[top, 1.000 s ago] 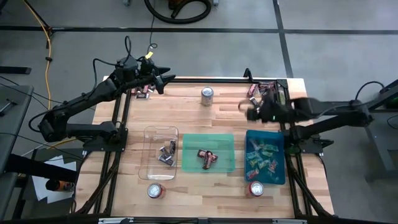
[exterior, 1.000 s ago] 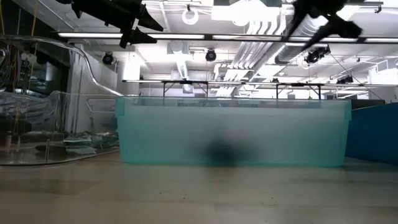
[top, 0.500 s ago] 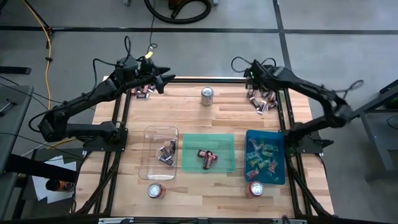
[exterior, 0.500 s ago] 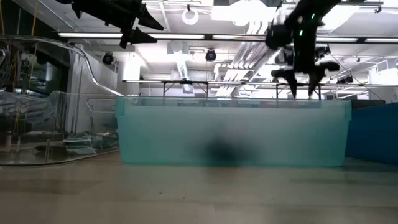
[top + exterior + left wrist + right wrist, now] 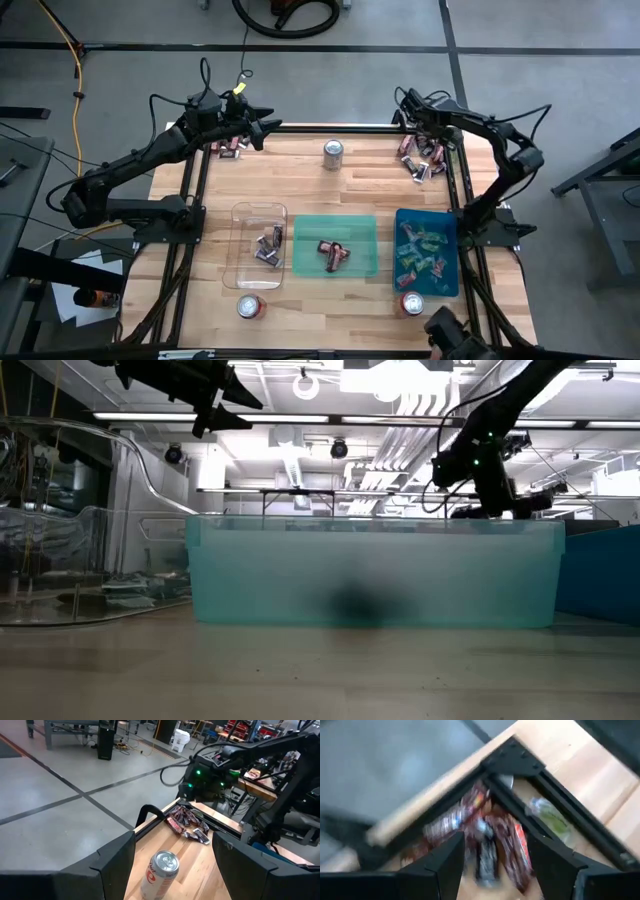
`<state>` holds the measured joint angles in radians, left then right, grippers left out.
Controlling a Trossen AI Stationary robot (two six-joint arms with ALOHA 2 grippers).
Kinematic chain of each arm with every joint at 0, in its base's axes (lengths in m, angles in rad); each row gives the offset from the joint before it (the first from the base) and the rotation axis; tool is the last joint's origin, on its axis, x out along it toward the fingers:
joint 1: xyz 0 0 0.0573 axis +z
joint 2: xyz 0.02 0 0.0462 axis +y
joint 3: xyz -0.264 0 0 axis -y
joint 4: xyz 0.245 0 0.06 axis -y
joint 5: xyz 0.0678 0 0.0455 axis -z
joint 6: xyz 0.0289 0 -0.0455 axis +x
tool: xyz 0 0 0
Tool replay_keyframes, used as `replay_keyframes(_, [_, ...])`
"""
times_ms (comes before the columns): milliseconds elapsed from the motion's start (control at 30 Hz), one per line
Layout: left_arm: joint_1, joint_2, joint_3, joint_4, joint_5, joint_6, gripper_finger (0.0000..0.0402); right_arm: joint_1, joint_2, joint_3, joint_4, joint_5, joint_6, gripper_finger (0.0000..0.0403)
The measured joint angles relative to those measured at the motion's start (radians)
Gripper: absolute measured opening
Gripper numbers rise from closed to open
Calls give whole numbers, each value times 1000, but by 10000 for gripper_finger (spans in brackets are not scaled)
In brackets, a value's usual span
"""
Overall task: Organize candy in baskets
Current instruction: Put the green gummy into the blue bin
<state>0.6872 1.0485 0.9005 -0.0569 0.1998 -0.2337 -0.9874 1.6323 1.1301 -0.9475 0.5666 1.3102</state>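
Loose candy (image 5: pixel 421 158) lies heaped in the table's far right corner, and a smaller heap (image 5: pixel 232 148) lies at the far left. Three baskets stand in a row near the front: clear (image 5: pixel 243 262), green (image 5: pixel 360 232) and blue (image 5: pixel 446 268), each with some candy inside. My right gripper (image 5: pixel 422 132) hangs open just above the right heap, tipped down, and the candy (image 5: pixel 487 832) shows between its fingers. My left gripper (image 5: pixel 262 126) is open and raised over the far left corner, holding nothing.
Drink cans stand at the far middle (image 5: pixel 333 153), front left (image 5: pixel 250 306) and front right (image 5: pixel 411 304). Black frame bars (image 5: pixel 452 180) run along both table sides and meet at the far right corner, with the candy lying on both sides of them.
My right gripper has swung from over the blue basket's far end toward the table's far right corner. It sank and tipped downward until it hung over the candy heap. Its arm has folded back alongside the right edge.
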Motion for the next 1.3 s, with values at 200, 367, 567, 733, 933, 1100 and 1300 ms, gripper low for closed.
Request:
replay_keyframes(200, [0,0,0,-2,0,1,252,-80,12,1,20,-121,132,210])
replay_keyframes(367, [0,0,0,-3,0,21,252,-29,-46,3,-8,-142,-35,210])
replay_keyframes(567, [0,0,0,-4,0,27,252,98,-176,4,-69,-144,-403,210])
replay_keyframes(733, [0,0,0,-7,0,27,252,227,-358,-57,-323,-83,-334,210])
replay_keyframes(933, [0,0,0,-7,0,28,252,274,-682,-251,-469,-146,-122,200])
replay_keyframes(1100, [0,0,0,-7,0,28,252,256,-880,-343,-494,-118,86,182])
replay_keyframes(1300, [0,0,0,-6,0,26,252,164,-1000,-299,-616,68,349,154])
